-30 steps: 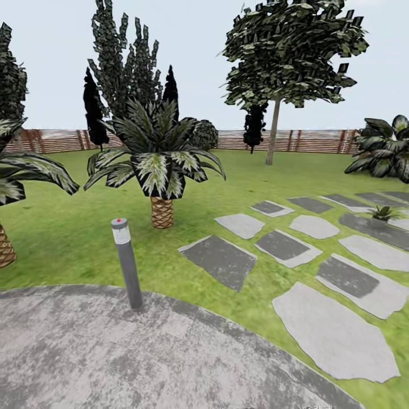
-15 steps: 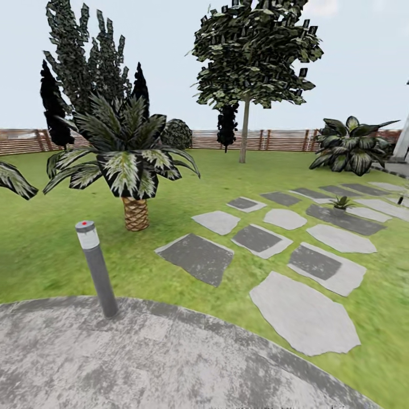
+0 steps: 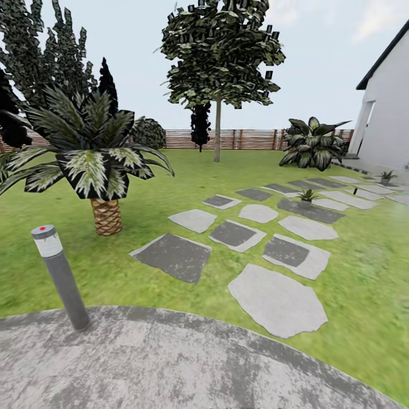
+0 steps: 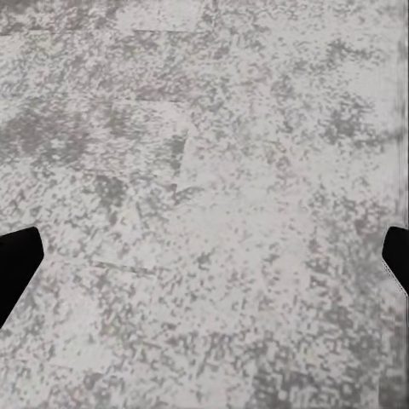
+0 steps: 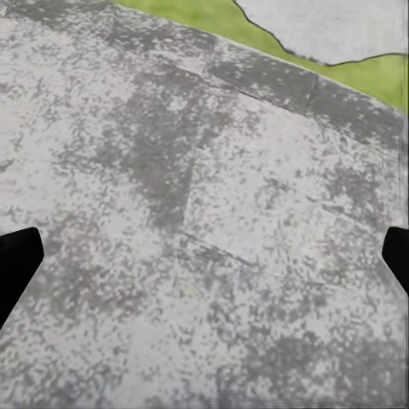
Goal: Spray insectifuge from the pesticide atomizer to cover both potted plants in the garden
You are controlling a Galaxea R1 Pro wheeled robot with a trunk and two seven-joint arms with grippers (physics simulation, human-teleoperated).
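Garden: we faced a lawn [image 3: 363, 272] crossed by stepping stones [image 3: 277, 301], fence [image 3: 250, 138] behind.
Potted plants: we saw one [image 3: 307, 196] on a dark stone mid-path, another [image 3: 388, 176] farther off near the house [image 3: 386, 113].
Left gripper [image 4: 204, 264]: fingers wide apart over mottled paving [image 4: 213, 170].
Right gripper [image 5: 204, 264]: fingers apart likewise.

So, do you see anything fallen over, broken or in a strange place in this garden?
Nothing stands out. The grey bollard light leans a little at the paving edge, probably from the wide lens. Two small potted plants stand upright on the stepping stones, far ahead.
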